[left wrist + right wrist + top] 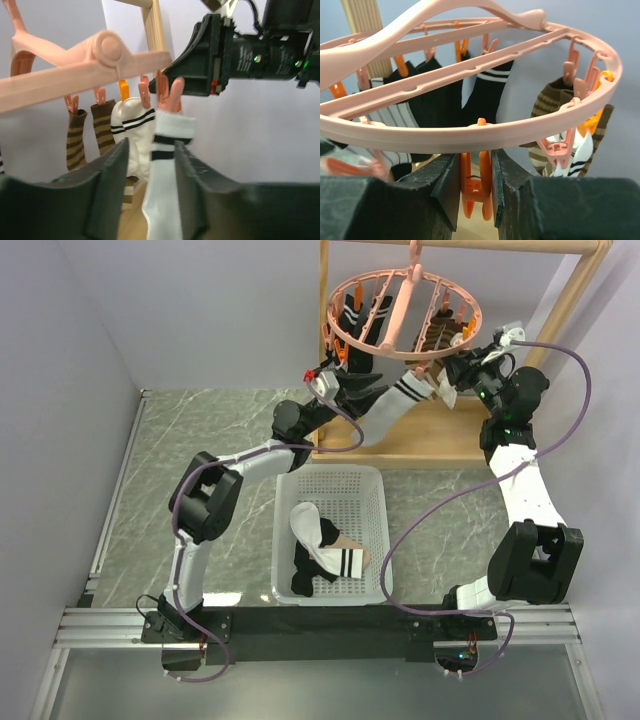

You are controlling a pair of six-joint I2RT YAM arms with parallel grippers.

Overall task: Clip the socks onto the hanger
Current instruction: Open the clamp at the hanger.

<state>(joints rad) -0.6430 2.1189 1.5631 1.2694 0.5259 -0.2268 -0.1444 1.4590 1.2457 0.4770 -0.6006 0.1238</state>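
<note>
Left pincer stands apart, a white black-striped sock hanging between its fingers, cuff up at the pink ring hanger. Right pincer is clamped on an orange clip under the rim.

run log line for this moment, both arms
left gripper: open, white sock between jaws | right gripper: shut on clip | hanger: several socks already clipped

Bright, even, diffuse light falls from above, leaving only faint soft shadows on the grey-green marbled tabletop, while both wrist views turn soft near the lens, blurring the round pink plastic ring hanger and a small orange-pink plastic clip at its rim.
</note>
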